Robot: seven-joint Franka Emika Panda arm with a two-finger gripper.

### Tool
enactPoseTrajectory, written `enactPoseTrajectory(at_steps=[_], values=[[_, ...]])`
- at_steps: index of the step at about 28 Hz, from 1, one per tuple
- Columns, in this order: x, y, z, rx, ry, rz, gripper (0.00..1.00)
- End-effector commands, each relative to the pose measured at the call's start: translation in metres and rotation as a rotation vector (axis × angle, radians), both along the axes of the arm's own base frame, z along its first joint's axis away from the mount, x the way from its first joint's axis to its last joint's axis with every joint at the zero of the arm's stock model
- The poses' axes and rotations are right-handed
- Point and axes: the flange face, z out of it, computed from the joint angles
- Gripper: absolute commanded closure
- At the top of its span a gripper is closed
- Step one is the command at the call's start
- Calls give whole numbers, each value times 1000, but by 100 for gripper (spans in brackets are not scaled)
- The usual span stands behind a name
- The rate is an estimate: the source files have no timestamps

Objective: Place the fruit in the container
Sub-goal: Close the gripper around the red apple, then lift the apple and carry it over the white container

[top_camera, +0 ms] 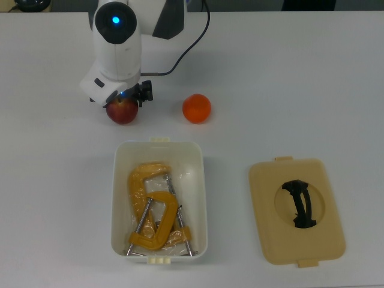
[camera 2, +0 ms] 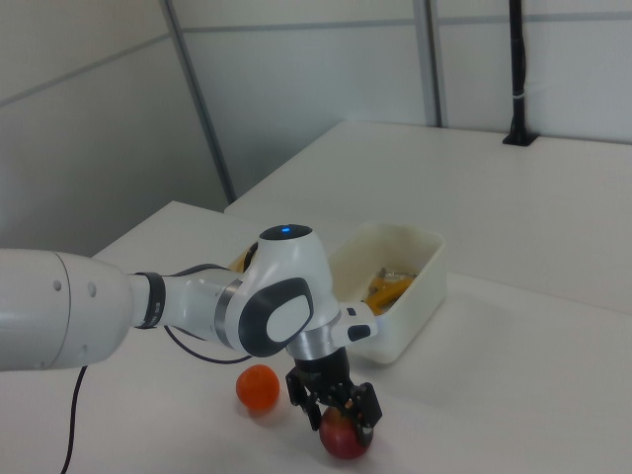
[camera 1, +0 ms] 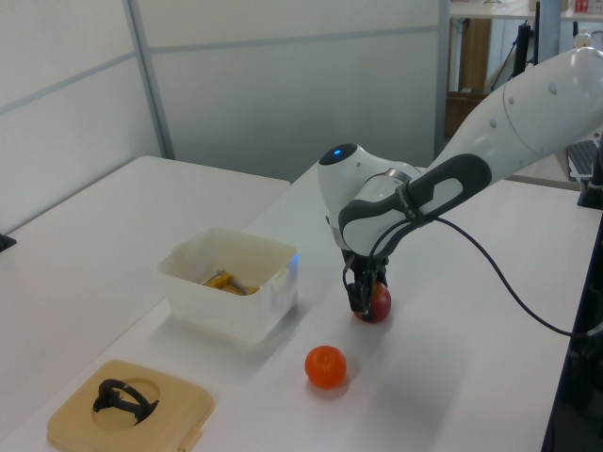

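yellow clamps filling tub floor, bare table between orange and tub

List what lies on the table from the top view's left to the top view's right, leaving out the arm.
Apple → white tub holding yellow clamps → orange → tan lid with its black handle.

apple: red
orange: bright orange
container: white, with cream tabs
2 clamps inside it: yellow, with grey metal rods
lid: tan, with a black handle
arm: white, with a blue light
gripper: black
table: white
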Motion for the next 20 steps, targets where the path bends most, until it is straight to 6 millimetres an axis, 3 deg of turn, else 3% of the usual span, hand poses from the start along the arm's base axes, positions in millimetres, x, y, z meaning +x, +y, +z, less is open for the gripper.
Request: enactPoseTrajectory(at_steps=[1, 3, 4, 10, 11, 16, 20], values=[[3, 3, 9, -16, -20, 37, 67], [3, 3, 13, -15, -19, 34, 81], [4, 2, 16, -13, -22, 30, 83], [16, 5, 61, 22, -50, -6, 83], [23, 9, 84, 62, -84, -31, 83], [46, 15, 143, 147, -210, -74, 83], [58, 25, 167, 197, -274, -88, 83]])
